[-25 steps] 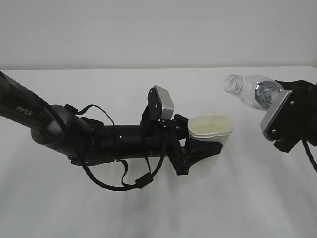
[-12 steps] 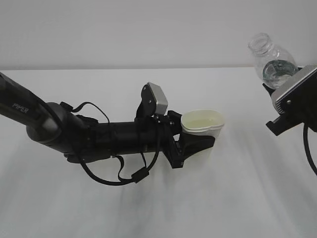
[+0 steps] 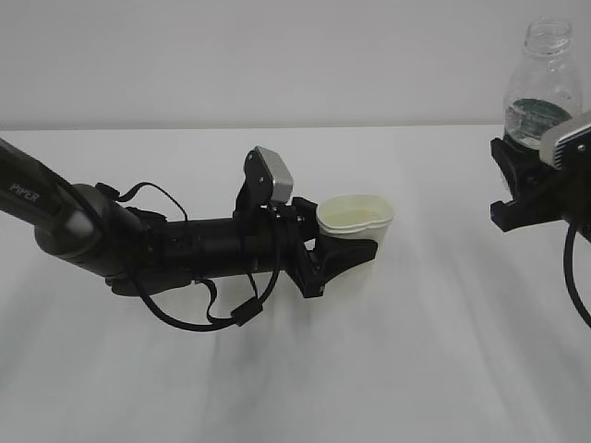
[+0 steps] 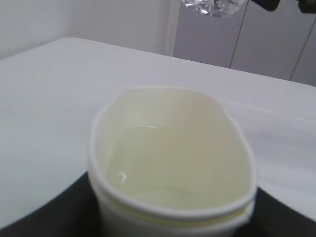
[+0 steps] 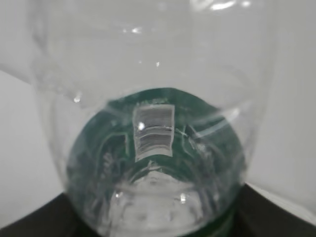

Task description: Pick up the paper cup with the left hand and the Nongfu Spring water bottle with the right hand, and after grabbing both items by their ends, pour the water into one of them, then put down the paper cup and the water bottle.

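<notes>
Water (image 4: 168, 163) sits in the paper cup (image 3: 355, 221) squeezed by the left hand (image 3: 337, 254) mid-table, while the right hand (image 3: 531, 180) clamps the upright Nongfu Spring water bottle (image 3: 545, 88) over the table's right edge.

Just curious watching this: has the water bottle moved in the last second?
Yes. The Nongfu Spring water bottle swung from tilted to upright and rose against the table's far edge.

Mid-frame, the cream paper cup (image 3: 355, 220) sits upright, rim squashed oval, holding water (image 4: 168, 163). Upper right, the clear green-labelled bottle (image 3: 543, 88) stands upright, capless.
</notes>
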`<state>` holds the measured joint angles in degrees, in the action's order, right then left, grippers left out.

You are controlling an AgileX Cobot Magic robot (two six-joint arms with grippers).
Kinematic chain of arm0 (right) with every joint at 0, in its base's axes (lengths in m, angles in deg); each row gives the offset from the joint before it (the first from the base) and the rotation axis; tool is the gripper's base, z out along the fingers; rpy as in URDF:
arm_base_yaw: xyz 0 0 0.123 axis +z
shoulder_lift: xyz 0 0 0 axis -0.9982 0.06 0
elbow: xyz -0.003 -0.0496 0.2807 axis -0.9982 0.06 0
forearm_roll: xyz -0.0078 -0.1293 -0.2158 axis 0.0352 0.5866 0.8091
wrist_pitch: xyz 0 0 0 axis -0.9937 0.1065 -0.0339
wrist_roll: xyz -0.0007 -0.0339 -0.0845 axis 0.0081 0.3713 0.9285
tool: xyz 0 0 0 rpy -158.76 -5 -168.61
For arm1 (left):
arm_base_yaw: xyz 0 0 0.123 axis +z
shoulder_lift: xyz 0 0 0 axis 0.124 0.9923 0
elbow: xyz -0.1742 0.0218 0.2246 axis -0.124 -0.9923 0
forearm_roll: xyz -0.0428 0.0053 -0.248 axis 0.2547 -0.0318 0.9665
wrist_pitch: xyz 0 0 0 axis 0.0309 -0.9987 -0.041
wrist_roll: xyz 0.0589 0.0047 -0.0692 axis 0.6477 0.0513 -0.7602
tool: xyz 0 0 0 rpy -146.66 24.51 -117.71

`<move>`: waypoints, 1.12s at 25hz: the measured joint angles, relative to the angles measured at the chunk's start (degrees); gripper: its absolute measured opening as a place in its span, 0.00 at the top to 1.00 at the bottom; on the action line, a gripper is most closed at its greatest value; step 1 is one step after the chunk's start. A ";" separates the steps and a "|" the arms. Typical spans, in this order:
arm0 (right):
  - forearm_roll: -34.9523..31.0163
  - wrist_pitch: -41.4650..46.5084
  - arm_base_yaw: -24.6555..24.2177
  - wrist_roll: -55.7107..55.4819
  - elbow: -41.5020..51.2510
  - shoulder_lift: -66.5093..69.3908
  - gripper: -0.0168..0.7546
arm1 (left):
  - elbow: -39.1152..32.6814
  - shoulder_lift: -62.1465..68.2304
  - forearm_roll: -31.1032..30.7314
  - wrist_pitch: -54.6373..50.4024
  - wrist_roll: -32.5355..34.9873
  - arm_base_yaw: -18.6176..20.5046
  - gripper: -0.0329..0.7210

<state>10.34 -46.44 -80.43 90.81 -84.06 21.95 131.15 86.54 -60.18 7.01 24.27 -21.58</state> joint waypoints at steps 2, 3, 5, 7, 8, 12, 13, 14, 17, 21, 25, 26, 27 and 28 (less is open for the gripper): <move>0.00 -0.10 0.00 -4.27 0.00 0.00 0.48 | 0.00 0.00 0.00 0.00 0.00 0.03 0.39; 0.00 -0.18 0.00 -5.88 0.00 0.00 0.48 | 0.00 0.00 0.00 0.00 0.00 0.03 0.39; 0.00 -0.18 0.00 -8.85 0.00 0.00 0.48 | 0.00 0.00 0.00 0.00 0.12 0.03 0.39; 0.00 -0.18 0.00 -10.75 0.00 0.00 0.48 | 0.00 0.00 0.00 0.00 0.40 0.03 0.39; 0.00 -0.18 0.00 -11.76 0.00 0.00 0.48 | 0.00 0.00 0.00 0.00 0.66 0.03 0.39; 0.00 -1.72 0.00 -15.33 0.00 1.09 0.48 | 0.00 0.00 0.00 0.00 0.90 0.09 0.39; 0.00 -2.81 0.00 -16.09 0.00 1.87 0.48 | 0.00 0.00 0.00 0.00 1.00 0.09 0.39; 0.00 -3.51 0.00 -16.96 0.00 3.26 0.48 | 0.00 0.00 0.00 0.00 1.00 0.09 0.39; 0.00 -3.60 0.00 -18.87 -0.27 6.97 0.48 | 0.00 0.00 0.00 0.00 1.00 0.30 0.39; 0.00 -3.60 0.00 -19.63 -0.98 10.07 0.48 | 0.00 0.00 0.00 0.00 1.00 1.37 0.39; 0.00 -3.60 0.00 -19.63 -3.04 11.24 0.48 | 0.00 0.00 -0.11 0.00 1.00 2.74 0.39; 0.00 -3.60 0.00 -19.63 -3.56 11.57 0.48 | 0.00 0.00 -0.22 0.26 1.00 3.01 0.39; 0.00 -3.60 0.00 -19.63 -4.23 11.81 0.48 | 0.00 0.00 -0.49 0.67 1.00 3.26 0.39; 0.09 -3.69 0.00 -19.63 -4.93 12.12 0.48 | 0.00 0.00 -0.62 1.12 1.00 3.40 0.39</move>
<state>10.43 -50.13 -80.43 71.18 -88.99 34.08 131.15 86.54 -60.79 8.14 25.26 -18.18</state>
